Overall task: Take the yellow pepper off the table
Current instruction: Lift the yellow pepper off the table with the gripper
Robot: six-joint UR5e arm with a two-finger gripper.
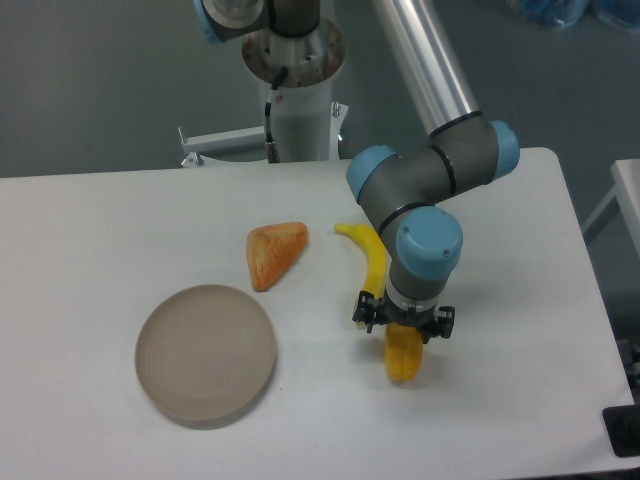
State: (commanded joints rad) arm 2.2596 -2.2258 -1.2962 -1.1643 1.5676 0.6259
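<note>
The yellow pepper point(402, 359) lies on the white table point(100, 230), right of centre toward the front edge. Only its lower part shows; the arm's wrist covers its top. My gripper point(403, 328) hangs straight down over the pepper, its black fingers point(362, 313) still above the pepper's upper end. The jaws look spread, with the pepper still below them and resting on the table.
A long yellow banana point(366, 257) lies just left of the gripper, almost touching the arm. An orange wedge-shaped piece point(274, 252) sits further left. A round grey plate point(206, 352) lies at the front left. The robot's base column point(297, 90) stands at the back.
</note>
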